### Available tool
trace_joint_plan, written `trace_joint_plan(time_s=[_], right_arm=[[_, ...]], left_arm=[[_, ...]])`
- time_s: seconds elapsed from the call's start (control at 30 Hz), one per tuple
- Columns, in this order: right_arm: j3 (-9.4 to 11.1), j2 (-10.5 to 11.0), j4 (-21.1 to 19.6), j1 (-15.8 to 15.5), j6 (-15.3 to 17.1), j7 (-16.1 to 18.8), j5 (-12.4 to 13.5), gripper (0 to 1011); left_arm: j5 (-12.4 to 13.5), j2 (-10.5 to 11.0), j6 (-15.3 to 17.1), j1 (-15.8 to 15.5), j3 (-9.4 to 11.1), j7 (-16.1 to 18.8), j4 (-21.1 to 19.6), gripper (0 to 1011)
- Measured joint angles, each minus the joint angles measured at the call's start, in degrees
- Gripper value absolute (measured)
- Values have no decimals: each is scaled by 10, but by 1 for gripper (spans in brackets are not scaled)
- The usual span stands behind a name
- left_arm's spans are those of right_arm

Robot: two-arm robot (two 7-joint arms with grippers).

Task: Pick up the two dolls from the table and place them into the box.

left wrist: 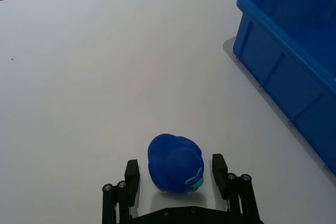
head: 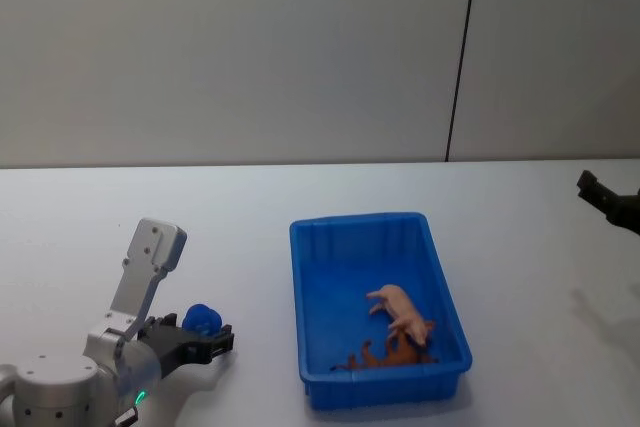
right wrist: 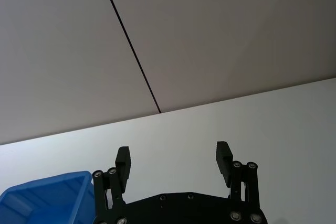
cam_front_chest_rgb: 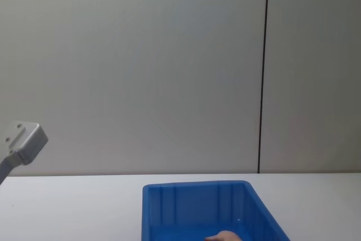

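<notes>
The plain white flat table (head: 240, 247) spans the whole width of the head view, in front of a grey panelled wall (head: 230, 47). On it, a little right of centre, sits the bright blue rectangular plastic box (head: 305, 287) with a thick rim. Both dolls lie inside it, at the near right end: the pale pinkish-tan pig-like doll (head: 402, 311) rests on the box floor, and the brown four-legged doll (head: 385, 355) lies just nearer, touching the pink one and close against the near wall.

The left gripper (head: 205, 339) is low over the table, well to the left of the box. Its black fingers (left wrist: 131, 174) stand apart on either side of a small rounded blue toy (left wrist: 175, 162) that sits on the tabletop; the pads are just beside the toy, with a narrow gap visible on each side.

The right gripper (right wrist: 173, 157) is raised at the far right, away from the box, its fingers spread wide with nothing between them.
</notes>
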Motion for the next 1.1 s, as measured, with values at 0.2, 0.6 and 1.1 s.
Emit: trace_joint_plan(time_s=[0.2, 0.6, 1.1], right_arm=[[0, 0, 0, 0, 0, 0, 0, 1001], [0, 0, 0, 0, 0, 0, 0, 1001], [0, 0, 0, 0, 0, 0, 0, 1001]], left_arm=[[2, -1, -1, 0, 0, 1, 3, 757], [3, -1, -2, -1, -1, 1, 6, 535], [5, 1, -31, 2, -6, 9, -7, 442]])
